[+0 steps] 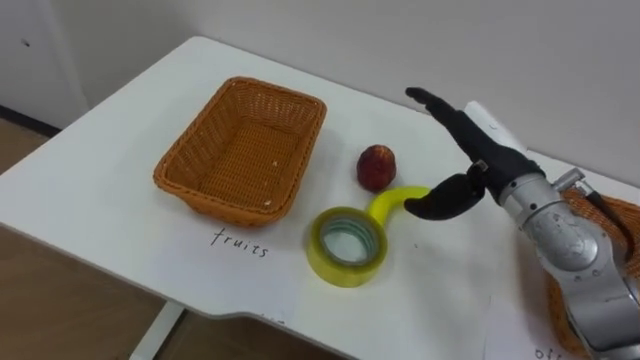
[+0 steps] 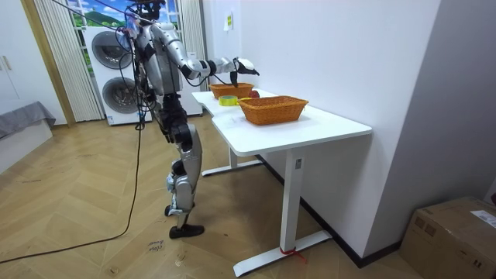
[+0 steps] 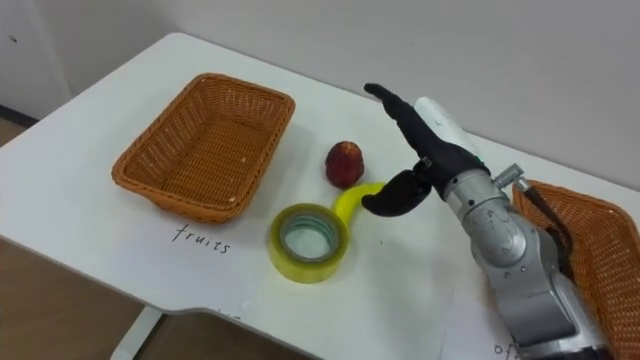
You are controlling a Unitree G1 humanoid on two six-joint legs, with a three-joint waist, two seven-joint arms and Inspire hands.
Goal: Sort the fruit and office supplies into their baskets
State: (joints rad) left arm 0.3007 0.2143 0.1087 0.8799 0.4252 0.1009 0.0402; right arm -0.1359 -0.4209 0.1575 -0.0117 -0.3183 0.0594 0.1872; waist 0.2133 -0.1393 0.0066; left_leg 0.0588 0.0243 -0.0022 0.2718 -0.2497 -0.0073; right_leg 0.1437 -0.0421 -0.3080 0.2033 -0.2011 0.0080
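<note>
Now the right hand (image 1: 480, 150) hovers, fingers straight, near the red fruit (image 1: 376, 167).

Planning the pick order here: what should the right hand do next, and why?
Probably lower the right hand onto the banana and close on it: the hand is open and empty just right of it, and the fruits basket to the left holds nothing yet.
</note>
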